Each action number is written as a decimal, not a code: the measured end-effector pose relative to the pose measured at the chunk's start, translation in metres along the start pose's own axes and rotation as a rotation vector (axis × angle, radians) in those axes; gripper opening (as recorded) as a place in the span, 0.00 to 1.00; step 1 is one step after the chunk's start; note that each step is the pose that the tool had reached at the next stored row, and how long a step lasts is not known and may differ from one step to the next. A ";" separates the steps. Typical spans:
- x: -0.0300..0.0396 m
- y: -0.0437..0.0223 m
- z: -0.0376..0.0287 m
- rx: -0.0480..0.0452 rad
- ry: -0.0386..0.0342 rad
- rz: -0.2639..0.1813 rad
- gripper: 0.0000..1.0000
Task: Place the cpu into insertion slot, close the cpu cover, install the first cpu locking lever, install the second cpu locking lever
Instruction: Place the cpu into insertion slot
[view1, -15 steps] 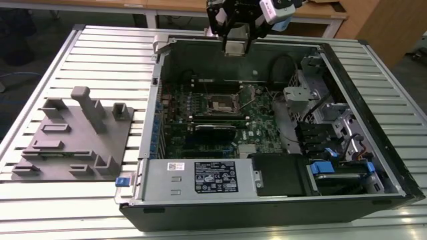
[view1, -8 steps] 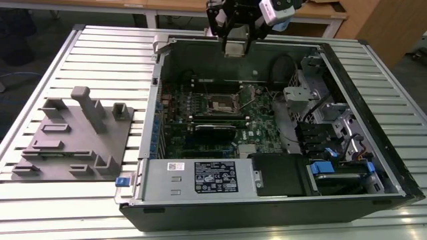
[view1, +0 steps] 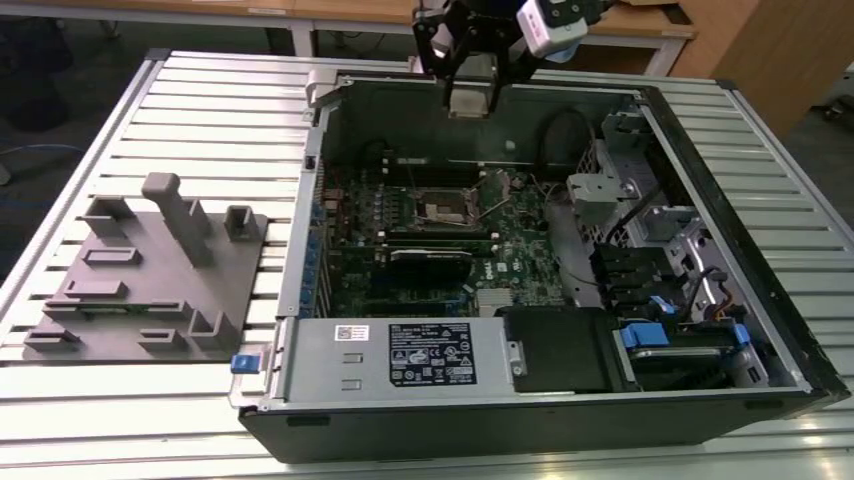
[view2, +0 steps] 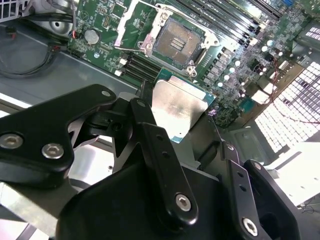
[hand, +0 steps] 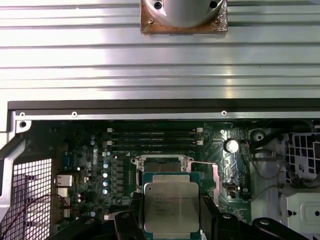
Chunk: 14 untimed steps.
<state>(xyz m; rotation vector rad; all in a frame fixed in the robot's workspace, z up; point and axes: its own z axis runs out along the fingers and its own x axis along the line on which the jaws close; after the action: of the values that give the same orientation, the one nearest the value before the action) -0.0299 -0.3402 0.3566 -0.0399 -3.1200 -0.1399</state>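
**Exterior view.** A camera off the arm, set high and well back, faces obliquely down on the ribbed silvery metal table. It takes in the whole open black-and-grey computer case lying there. The black gripper hangs over the case's far wall.

**Wrist views.** Both cameras ride close to the gripper and face down into the case, past the small flat square silvery-grey cpu clamped between the fingers. The second wrist view looks along the black linkage. The first wrist view sees the cpu's printed face, with table slats beyond the case wall.

**Shared field.** All three views include the green motherboard and its square, silver-rimmed insertion slot.
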 end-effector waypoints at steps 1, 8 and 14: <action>0.0000 0.0000 0.0005 0.0000 0.0000 0.000 0.54; -0.0001 -0.0003 0.0029 0.0001 0.0000 0.000 0.54; -0.0001 -0.0007 0.0078 0.0020 0.0000 0.000 0.54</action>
<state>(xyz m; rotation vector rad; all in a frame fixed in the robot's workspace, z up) -0.0299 -0.3402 0.3487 -0.0400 -3.1202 -0.1368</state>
